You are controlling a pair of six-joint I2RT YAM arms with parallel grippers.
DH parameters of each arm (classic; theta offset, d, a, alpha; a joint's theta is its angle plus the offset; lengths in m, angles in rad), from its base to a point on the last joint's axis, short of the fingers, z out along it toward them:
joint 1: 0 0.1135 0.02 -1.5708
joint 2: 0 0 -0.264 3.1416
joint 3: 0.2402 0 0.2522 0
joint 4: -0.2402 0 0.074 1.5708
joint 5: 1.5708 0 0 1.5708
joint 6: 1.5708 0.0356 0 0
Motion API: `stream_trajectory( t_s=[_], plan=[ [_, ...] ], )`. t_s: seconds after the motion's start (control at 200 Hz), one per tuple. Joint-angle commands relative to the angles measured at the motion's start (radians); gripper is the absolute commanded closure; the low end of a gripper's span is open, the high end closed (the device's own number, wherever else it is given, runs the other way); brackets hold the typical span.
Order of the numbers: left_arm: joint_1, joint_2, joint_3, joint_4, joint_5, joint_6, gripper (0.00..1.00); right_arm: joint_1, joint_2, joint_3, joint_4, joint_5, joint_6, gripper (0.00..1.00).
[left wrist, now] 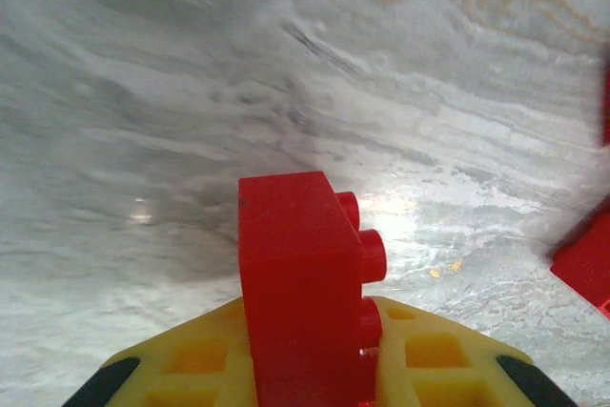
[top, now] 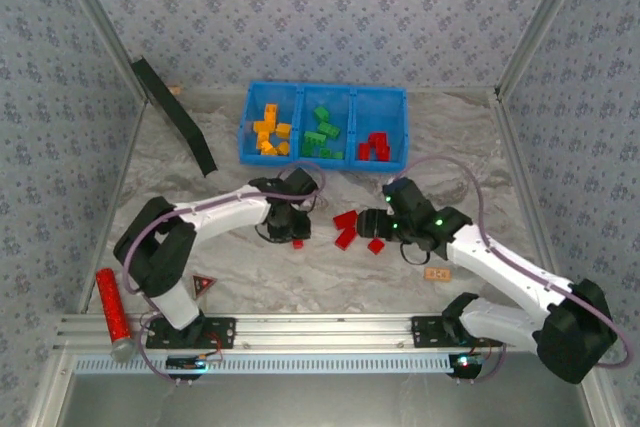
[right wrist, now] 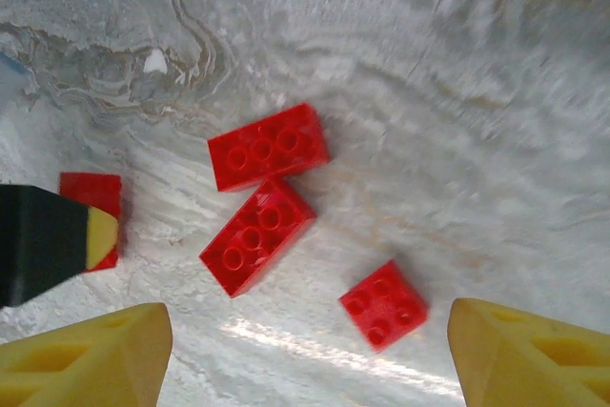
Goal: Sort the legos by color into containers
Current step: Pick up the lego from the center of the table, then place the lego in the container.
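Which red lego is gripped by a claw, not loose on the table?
The red lego clamped in the left claw, studs sideways; the other three lie flat on the table.

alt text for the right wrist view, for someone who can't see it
Two long red bricks and a small square red brick lie loose on a marbled grey table, just ahead of the right gripper, whose yellow fingertips stand wide open. At the left edge a fourth red brick sits partly behind a black, yellow-tipped finger.
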Motion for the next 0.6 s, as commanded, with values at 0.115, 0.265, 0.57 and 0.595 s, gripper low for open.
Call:
stream_trajectory(
  t_s=[0.115,0.265,0.57,0.595],
  plan=[
    [0.133,-0.062,0.281,-0.125,-0.143,0.222,0.88,0.102,0.109,0.031,0.060,0.148,0.265,0.23],
    [0.254,-0.036,0.402,-0.098,-0.168,0.293,0.88,0.129,0.177,0.048,0.074,0.184,0.320,0.23],
    [0.397,0.165,0.622,-0.059,-0.096,0.357,0.88,0.171,0.308,0.112,0.085,0.212,0.361,0.23],
    [0.401,0.179,0.639,-0.058,-0.086,0.357,0.88,0.173,0.315,0.117,0.083,0.215,0.361,0.23]
  ],
)
